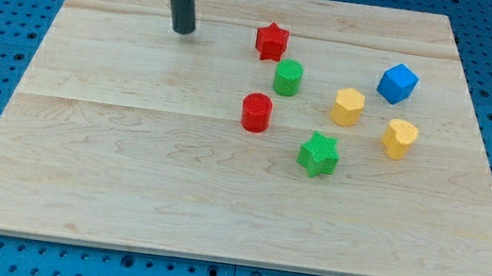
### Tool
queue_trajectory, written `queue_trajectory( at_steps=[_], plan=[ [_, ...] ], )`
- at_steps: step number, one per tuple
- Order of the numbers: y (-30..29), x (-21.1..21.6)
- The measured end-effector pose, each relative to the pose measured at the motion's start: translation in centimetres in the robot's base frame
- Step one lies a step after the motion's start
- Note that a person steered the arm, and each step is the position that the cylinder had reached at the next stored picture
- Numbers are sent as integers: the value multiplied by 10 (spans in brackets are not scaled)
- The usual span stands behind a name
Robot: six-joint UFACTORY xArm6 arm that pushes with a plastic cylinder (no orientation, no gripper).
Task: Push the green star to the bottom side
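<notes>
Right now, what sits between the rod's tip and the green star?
In the camera view, the red cylinder lies close to the line from my tip to the green star; otherwise bare board.

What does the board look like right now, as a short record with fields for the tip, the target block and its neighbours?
tip: my tip near the view's top, left of all central blocks, touching none
target: green star, mid-board
nearest to target: red cylinder to its upper left, yellow block above it
path to the view's bottom: no blocks below the star
surface: wooden board
</notes>
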State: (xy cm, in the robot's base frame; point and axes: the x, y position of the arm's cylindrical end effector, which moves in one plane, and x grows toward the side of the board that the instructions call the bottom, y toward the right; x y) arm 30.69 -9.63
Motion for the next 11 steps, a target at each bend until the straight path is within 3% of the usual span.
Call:
queue_trajectory(
  at_steps=[1,2,3,4,6,9,11],
  plan=[
    [40,47],
    [124,73],
    [162,103],
    [166,125],
    [166,128],
    [171,193],
    [246,221]
  ],
)
